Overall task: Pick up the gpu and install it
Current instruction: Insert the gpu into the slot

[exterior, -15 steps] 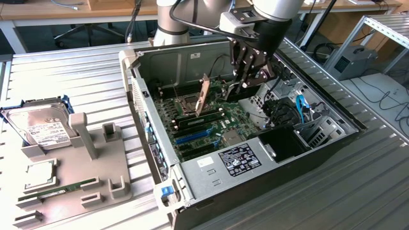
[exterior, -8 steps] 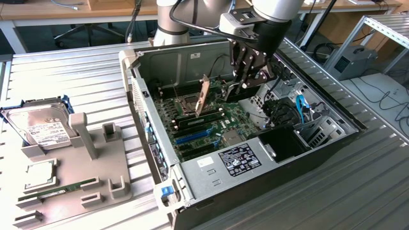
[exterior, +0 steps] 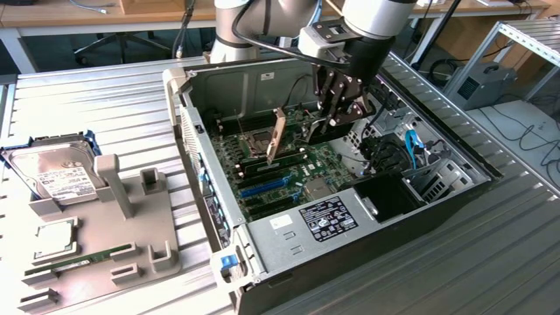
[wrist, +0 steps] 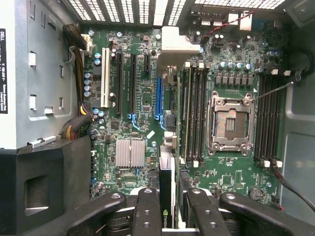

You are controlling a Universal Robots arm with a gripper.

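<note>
The gripper [wrist: 167, 206] was clamped on the gpu [wrist: 166, 187], its two fingers [wrist: 147, 211] pressed against either side of the thin black card seen edge-on. The card hung upright over the motherboard [wrist: 142, 108], in line with the blue slot [wrist: 159, 98]. Farther back lay the empty CPU socket [wrist: 231, 123] inside the open computer case [exterior: 289, 236]. On a grey holder tray [exterior: 96, 262] at the exterior view's left rested a hard drive [exterior: 57, 174].

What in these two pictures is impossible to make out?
- Wrist view: the gpu shows edge-on, so its faces are hidden; the tool's fingers cover its near end.
- Exterior view: the tool hides the board beneath it.
- Exterior view: the hard drive label's print is too small to read.
</note>
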